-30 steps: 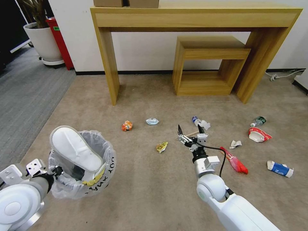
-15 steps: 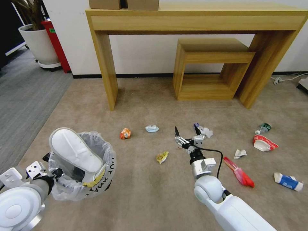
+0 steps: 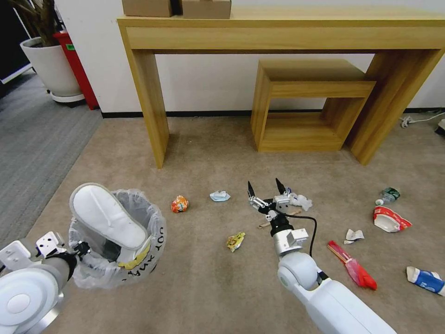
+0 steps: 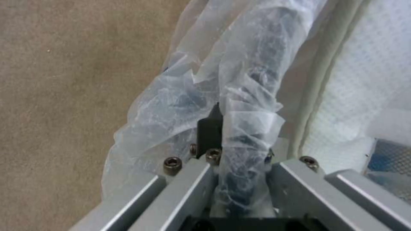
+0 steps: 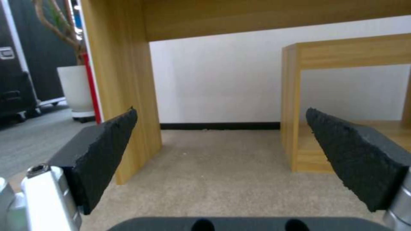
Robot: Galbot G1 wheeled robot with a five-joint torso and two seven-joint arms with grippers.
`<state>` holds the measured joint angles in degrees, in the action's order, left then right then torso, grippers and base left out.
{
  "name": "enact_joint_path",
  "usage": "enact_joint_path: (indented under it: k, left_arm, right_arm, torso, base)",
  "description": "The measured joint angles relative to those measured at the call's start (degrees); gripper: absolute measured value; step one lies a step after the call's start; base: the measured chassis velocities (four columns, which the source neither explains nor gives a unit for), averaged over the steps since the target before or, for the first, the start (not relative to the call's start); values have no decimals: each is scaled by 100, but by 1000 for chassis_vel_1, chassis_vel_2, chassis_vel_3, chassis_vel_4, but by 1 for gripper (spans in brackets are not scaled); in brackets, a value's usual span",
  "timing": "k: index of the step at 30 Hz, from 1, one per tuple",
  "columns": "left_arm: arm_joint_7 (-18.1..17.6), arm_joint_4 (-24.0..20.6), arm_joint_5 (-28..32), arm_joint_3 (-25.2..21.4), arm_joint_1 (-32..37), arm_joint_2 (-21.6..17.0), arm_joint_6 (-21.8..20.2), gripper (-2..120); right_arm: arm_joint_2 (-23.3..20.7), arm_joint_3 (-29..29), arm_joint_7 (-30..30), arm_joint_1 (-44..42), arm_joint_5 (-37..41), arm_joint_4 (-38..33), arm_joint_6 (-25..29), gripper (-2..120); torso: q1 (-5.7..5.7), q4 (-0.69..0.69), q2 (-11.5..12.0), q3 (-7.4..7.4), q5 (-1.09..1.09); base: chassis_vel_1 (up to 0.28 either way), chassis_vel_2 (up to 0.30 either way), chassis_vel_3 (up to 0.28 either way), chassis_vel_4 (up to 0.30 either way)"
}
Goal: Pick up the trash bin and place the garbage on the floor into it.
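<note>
Left hand clamped on the bagged rim of the trash bin, near left, slipper inside. Right hand spread apart, empty, above the wooden stick mid-floor. Stick likely light, stiff; pinch mid-length.

Littered carpet btwn arms, white slipper blocks most of trash bin mouth
</note>
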<state>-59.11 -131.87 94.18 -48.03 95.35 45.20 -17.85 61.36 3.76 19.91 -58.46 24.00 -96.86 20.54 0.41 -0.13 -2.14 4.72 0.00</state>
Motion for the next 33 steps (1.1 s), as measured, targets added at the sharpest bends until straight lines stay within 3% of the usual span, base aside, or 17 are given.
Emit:
enact_joint_path:
  k: [12, 25, 33]
  left_arm:
    - [16, -29, -93, 44, 63, 147, -2, 0]
    - [36, 6, -134, 96, 11, 154, -4, 0]
    - [40, 34, -130, 128, -9, 130, -2, 0]
  right_arm:
    - [65, 88, -113, -58, -19, 23, 78, 100]
    - [105, 177, -157, 39, -82, 170, 209, 100]
    - [148, 170, -237, 69, -219, 274, 303, 100]
  torso:
    - [0, 0, 0, 0, -1]
    - [6, -1, 0, 4, -2]
    - [1, 0, 0, 0, -1]
  base:
    - [-19, 15, 22, -16]
    - [-174, 171, 179, -189]
    - [-18, 20, 11, -25]
